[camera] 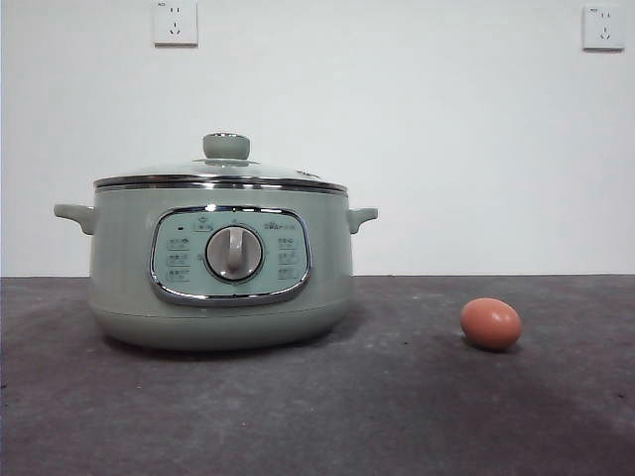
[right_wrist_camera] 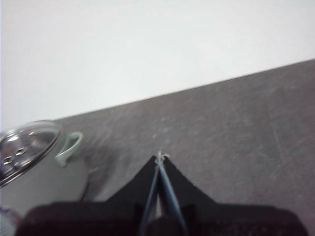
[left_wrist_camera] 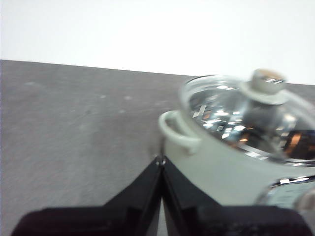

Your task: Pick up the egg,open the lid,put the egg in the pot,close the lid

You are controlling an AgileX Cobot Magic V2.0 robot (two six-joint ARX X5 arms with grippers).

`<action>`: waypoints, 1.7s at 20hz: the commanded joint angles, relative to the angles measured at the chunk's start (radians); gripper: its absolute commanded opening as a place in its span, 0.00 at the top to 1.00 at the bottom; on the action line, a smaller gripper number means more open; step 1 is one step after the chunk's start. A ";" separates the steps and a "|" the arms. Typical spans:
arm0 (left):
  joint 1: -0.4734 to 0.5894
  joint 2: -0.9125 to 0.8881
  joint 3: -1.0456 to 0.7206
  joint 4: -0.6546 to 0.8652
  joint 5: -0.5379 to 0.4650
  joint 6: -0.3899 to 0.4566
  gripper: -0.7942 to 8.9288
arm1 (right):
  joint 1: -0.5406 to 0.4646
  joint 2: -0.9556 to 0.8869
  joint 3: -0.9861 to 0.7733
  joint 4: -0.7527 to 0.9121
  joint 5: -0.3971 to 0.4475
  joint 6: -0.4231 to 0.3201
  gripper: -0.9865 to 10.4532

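The sage-green pot (camera: 220,263) stands on the dark table at the left of the front view, with the glass lid (camera: 220,177) resting closed on it. The brown-orange egg (camera: 490,323) lies on the table to the right of the pot. Neither arm shows in the front view. My left gripper (left_wrist_camera: 160,160) is shut and empty, above the table beside the pot (left_wrist_camera: 211,167) and its lid (left_wrist_camera: 256,118). My right gripper (right_wrist_camera: 160,156) is shut and empty, with the pot (right_wrist_camera: 44,182) and lid (right_wrist_camera: 24,147) off to one side. The egg is out of both wrist views.
A white wall with two power sockets (camera: 176,22) (camera: 603,27) rises behind the table. The dark grey table top (camera: 397,397) stretches in front of and around the pot and the egg.
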 commanded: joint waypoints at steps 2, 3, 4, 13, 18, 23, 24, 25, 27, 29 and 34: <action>0.002 0.060 0.117 -0.058 0.072 -0.008 0.92 | 0.000 0.101 0.137 -0.097 -0.057 -0.036 0.92; 0.002 0.076 0.144 -0.074 0.088 -0.008 0.92 | 0.000 0.126 0.172 -0.126 -0.076 -0.056 0.92; 0.002 0.094 0.175 -0.095 0.106 -0.004 0.92 | 0.000 0.155 0.213 -0.161 -0.097 -0.080 0.92; 0.002 0.254 0.460 -0.364 0.242 0.090 0.92 | 0.000 0.371 0.572 -0.520 -0.219 -0.274 0.92; 0.002 0.314 0.577 -0.480 0.248 0.149 0.92 | 0.000 0.443 0.690 -0.675 -0.219 -0.347 0.92; -0.011 0.347 0.633 -0.517 0.248 0.156 0.92 | 0.000 0.471 0.726 -0.726 -0.219 -0.371 0.92; -0.015 0.349 0.635 -0.517 0.248 0.156 0.92 | 0.000 0.472 0.726 -0.727 -0.219 -0.371 0.92; -0.018 0.351 0.635 -0.517 0.248 0.156 0.92 | 0.000 0.471 0.726 -0.727 -0.219 -0.371 0.92; -0.025 0.356 0.635 -0.517 0.248 0.155 0.92 | 0.000 0.471 0.726 -0.727 -0.219 -0.370 0.91; -0.026 0.364 0.635 -0.519 0.248 0.155 0.91 | 0.000 0.471 0.726 -0.726 -0.219 -0.358 0.90; -0.027 0.374 0.635 -0.517 0.284 0.154 0.27 | 0.000 0.472 0.726 -0.728 -0.219 -0.318 0.43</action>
